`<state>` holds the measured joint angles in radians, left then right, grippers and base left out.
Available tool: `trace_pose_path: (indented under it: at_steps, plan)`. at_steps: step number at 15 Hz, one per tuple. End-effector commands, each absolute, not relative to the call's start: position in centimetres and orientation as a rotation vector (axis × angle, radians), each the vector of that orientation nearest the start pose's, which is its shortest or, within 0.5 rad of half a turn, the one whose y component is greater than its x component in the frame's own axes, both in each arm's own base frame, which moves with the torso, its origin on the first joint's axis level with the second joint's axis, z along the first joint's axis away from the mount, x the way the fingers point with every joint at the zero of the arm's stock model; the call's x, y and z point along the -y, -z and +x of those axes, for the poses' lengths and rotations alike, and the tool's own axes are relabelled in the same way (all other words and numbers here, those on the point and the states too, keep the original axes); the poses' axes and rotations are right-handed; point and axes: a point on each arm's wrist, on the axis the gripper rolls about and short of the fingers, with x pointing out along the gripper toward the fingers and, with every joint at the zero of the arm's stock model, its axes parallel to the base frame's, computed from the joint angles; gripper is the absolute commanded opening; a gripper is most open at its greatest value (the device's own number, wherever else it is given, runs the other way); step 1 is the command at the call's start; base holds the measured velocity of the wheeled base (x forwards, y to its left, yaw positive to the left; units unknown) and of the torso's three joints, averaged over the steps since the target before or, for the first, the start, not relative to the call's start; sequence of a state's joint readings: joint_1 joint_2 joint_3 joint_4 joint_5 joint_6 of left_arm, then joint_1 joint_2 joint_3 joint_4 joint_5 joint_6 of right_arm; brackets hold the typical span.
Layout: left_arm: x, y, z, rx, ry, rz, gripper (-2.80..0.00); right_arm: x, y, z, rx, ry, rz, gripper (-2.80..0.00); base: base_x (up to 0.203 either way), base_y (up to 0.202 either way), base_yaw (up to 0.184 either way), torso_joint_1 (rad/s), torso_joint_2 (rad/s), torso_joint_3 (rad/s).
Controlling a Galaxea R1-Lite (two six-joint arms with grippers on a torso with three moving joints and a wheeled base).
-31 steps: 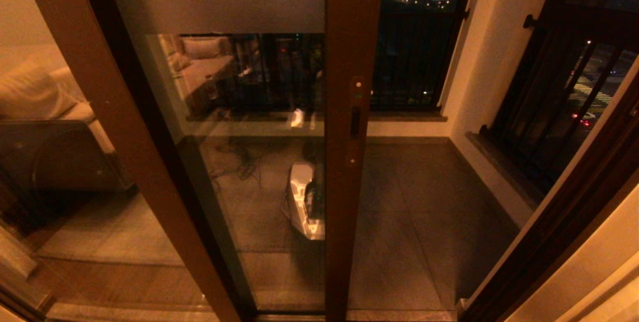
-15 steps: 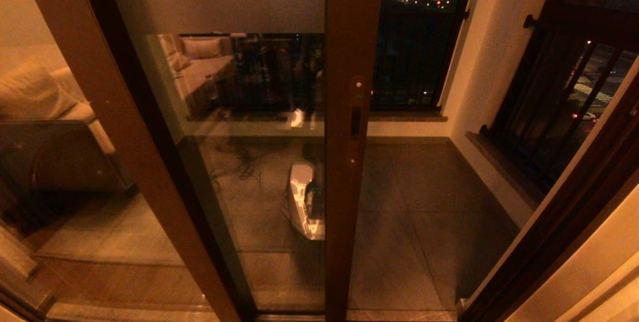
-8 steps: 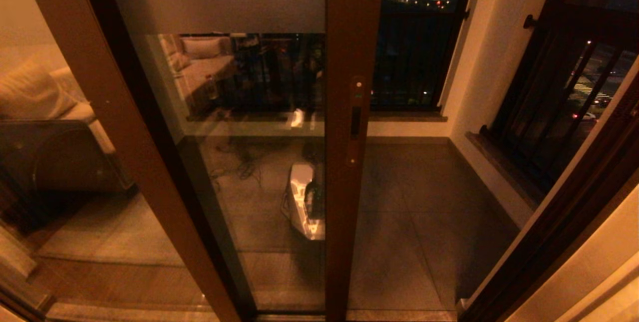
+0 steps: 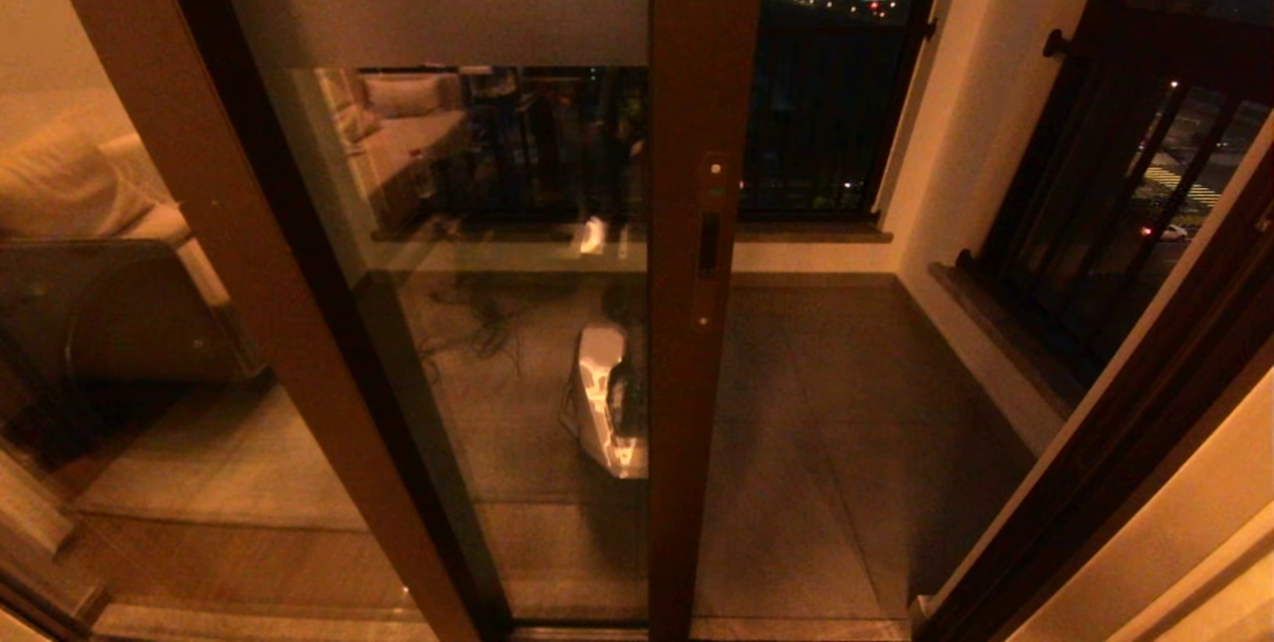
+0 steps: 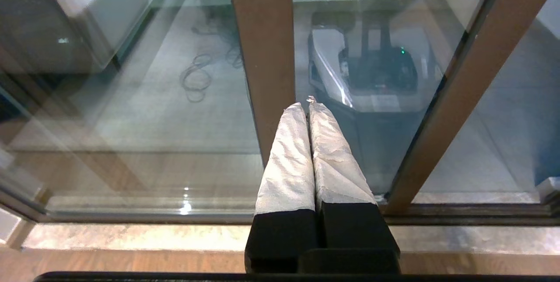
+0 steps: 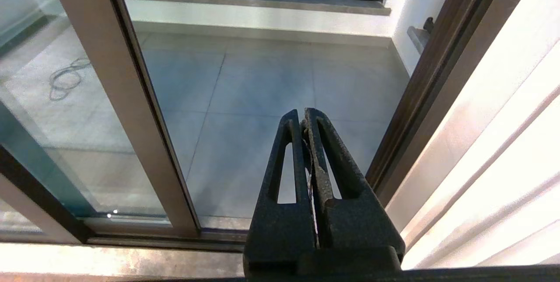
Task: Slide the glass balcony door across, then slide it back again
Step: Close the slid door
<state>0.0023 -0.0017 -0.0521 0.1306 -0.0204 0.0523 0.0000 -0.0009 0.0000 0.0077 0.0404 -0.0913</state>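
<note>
The glass balcony door (image 4: 518, 343) stands partway across the opening. Its reddish-brown stile (image 4: 697, 75) runs down the middle of the head view, and a frosted band (image 4: 448, 15) crosses it near the top. The narrow handle slot (image 4: 708, 244) sits in the stile at mid height. Neither gripper shows in the head view. My left gripper (image 5: 308, 106), with white-wrapped fingers, is shut and empty, low before the glass. My right gripper (image 6: 302, 116) is shut and empty, facing the open gap to the right of the door stile (image 6: 118, 98), and touches nothing.
The fixed panel's wide brown post (image 4: 219, 224) slants down the left. Grey balcony tiles (image 4: 826, 403) lie beyond the gap, bounded by the dark right jamb (image 4: 1115, 423) and black-barred windows (image 4: 1115, 184). A floor track (image 6: 144, 238) runs along the threshold. My base is reflected in the glass (image 4: 609, 403).
</note>
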Motion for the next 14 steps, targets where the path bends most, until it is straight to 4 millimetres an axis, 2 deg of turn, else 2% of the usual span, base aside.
trace_pose_path:
  at_steps: [1,6,8,9,11,14]
  plan:
    - [0.0,-7.5,-2.7,-0.086,0.017,0.040,-2.80,-0.1,-7.4,-2.3,-0.007,-0.042,-0.092,-2.80,0.000,0.000,0.000,0.000,0.00,0.000]
    - [0.0,-7.5,-2.7,-0.086,0.017,0.037,-2.80,-0.1,-7.4,-2.3,-0.007,-0.043,-0.093,-2.80,0.000,0.000,0.000,0.000,0.00,0.000]
    - [0.0,-7.5,-2.7,-0.086,0.017,0.037,-2.80,-0.1,-8.3,-2.5,0.028,-0.047,-0.118,-2.80,0.000,0.000,0.000,0.000,0.00,0.000]
    - [0.0,-7.5,-2.7,-0.086,0.017,0.037,-2.80,-0.1,-10.2,-3.0,0.082,-0.055,-0.127,-2.80,0.000,0.000,0.000,0.000,0.00,0.000]
    - [0.0,-7.5,-2.7,-0.086,0.017,0.037,-2.80,-0.2,-15.2,-3.4,0.140,-0.093,-0.131,-2.80,0.000,0.000,0.000,0.000,0.00,0.000]
    - [0.0,-7.5,-2.7,-0.086,0.017,0.037,-2.80,-0.4,-22.6,-1.0,0.103,-0.178,-0.118,-2.80,0.000,0.000,0.000,0.000,0.00,0.000]
